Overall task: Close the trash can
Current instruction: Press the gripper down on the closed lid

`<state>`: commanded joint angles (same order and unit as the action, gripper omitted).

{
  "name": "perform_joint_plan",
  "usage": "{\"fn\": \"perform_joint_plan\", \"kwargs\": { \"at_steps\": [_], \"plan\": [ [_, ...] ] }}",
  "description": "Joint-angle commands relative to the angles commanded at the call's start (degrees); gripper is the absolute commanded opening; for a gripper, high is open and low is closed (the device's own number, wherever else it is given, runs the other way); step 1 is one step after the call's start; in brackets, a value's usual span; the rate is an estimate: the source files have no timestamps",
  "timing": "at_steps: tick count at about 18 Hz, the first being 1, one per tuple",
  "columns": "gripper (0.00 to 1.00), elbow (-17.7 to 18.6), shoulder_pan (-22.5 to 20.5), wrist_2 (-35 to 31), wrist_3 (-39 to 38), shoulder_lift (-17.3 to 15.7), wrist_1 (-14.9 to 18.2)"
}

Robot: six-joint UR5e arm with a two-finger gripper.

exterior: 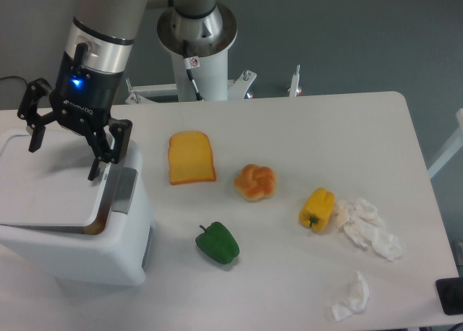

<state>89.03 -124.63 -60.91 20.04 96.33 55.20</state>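
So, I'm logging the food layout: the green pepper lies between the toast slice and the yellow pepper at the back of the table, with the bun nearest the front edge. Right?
Not quite. The camera view shows the bun between the toast slice and the yellow pepper; the green pepper is the one nearest the front edge of the table.

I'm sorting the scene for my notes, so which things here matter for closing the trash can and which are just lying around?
Part of the job:
trash can
its lid
hand, open above the lid

Just lying about:
bread slice
bun
green pepper
yellow pepper
crumpled tissues
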Motion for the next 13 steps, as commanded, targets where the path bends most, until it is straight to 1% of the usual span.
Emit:
{"fn": "perform_joint_plan", "kwargs": {
  "at_steps": [7,13],
  "plan": [
    [1.0,0.0,0.0,0.0,0.09,0.35,0.0],
    [1.0,0.0,0.0,-0.09,0.17,1.32,0.0]
  ]
}}
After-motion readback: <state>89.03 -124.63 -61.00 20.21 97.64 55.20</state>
